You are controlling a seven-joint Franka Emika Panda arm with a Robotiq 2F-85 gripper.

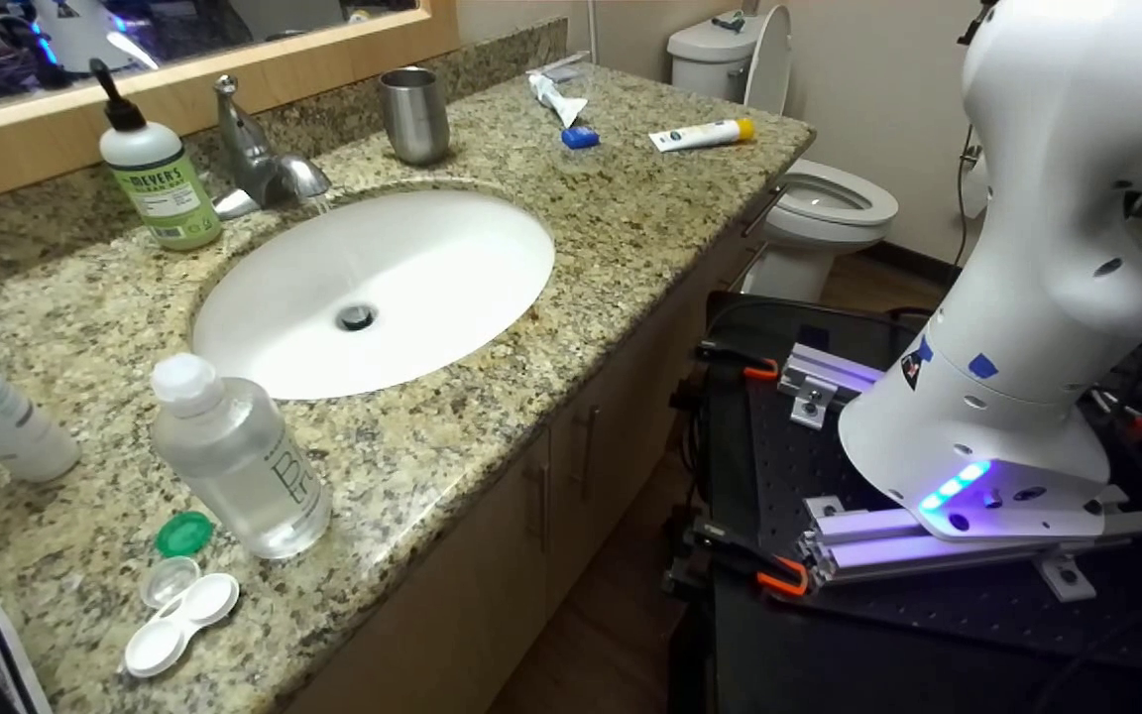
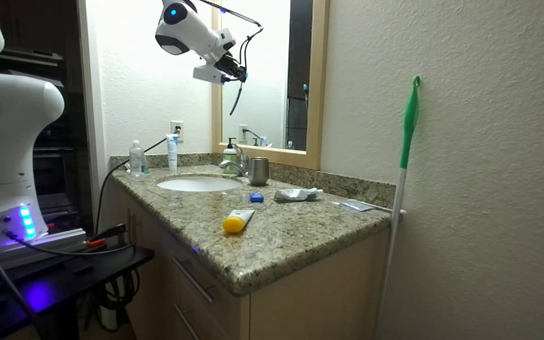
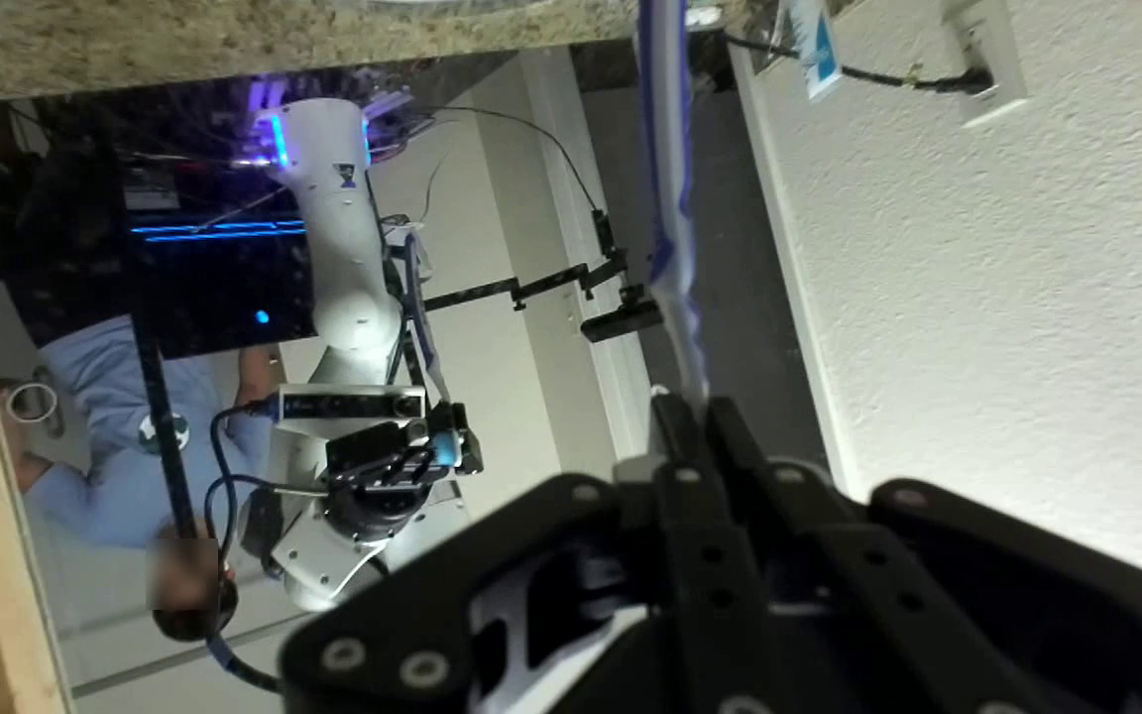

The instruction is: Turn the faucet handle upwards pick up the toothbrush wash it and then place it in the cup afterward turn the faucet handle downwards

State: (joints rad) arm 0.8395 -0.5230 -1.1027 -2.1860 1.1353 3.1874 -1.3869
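Note:
My gripper (image 3: 697,409) is shut on a thin white and blue toothbrush (image 3: 670,178). In an exterior view the gripper (image 2: 242,78) is high above the counter in front of the mirror, with the toothbrush (image 2: 235,100) hanging down from it, clear of everything below. The chrome faucet handle (image 1: 234,117) stands tilted up atop the faucet (image 1: 279,178); it also shows in an exterior view (image 2: 242,155). A thin stream of water falls from the spout. The grey metallic cup (image 1: 415,117) stands upright beside the faucet, and shows in an exterior view too (image 2: 258,171).
The white sink (image 1: 472,288) lies below the spout. A green soap bottle (image 1: 163,188) stands beside the faucet. A clear bottle (image 1: 244,466), a white tube (image 2: 172,152), a yellow-capped tube (image 1: 700,135) and a blue box (image 1: 579,137) are on the counter. The mirror frame (image 2: 319,85) rises behind.

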